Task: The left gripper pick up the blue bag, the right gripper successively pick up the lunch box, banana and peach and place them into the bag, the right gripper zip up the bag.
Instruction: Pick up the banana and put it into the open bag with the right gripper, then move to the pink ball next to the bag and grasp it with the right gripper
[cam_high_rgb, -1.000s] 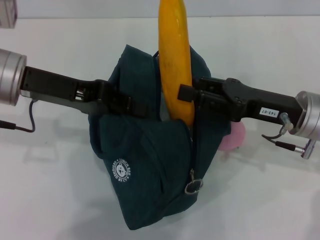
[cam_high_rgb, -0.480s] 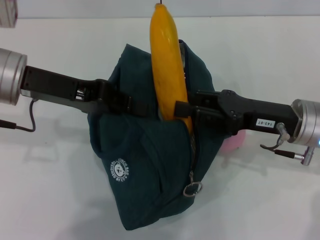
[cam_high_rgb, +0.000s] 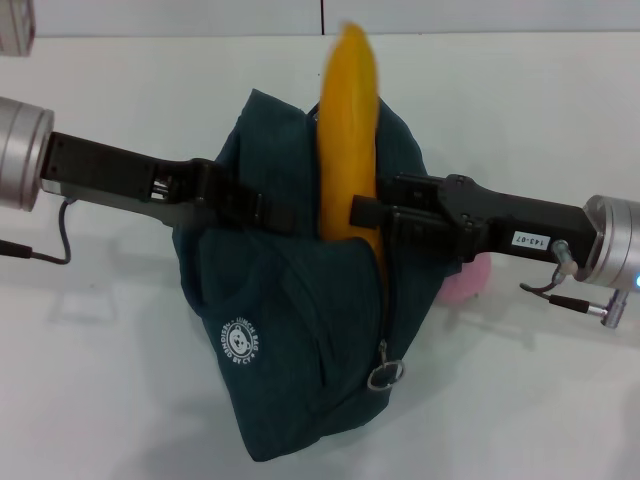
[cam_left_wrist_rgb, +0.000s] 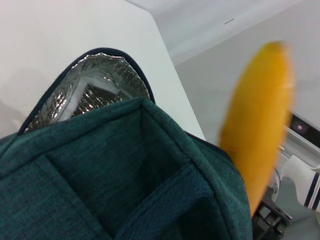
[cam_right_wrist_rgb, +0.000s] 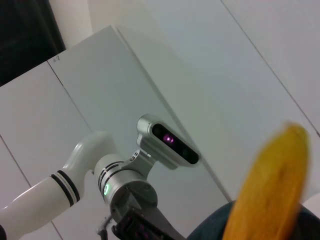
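While one dark teal fabric lunch bag (cam_high_rgb: 300, 310) stands raised at the centre of the white table (cam_high_rgb: 120, 400), two black grippers meet at it from 9 and 3 o'clock. The left gripper (cam_high_rgb: 235, 205) is clenched on the bag's upper edge at its 10 o'clock side, holding the mouth up. The right gripper (cam_high_rgb: 375, 215) is clamped around one yellow banana (cam_high_rgb: 350, 140), smooth, long and slightly curved, which stands nearly upright with its lower end at the bag's opening and its tip blurred toward 12 o'clock. One pink, rounded peach (cam_high_rgb: 468, 280) lies on the table just behind the bag at 4 o'clock, partly hidden by the bag and the right arm. The bag's cloth is a coarse weave, with one round white printed logo (cam_high_rgb: 241, 345) on its front, one zipper running down its side and one metal ring pull (cam_high_rgb: 385, 375) hanging at 6 o'clock. From the left wrist view, crinkled silver foil lining (cam_left_wrist_rgb: 95, 95) shows inside the mouth.
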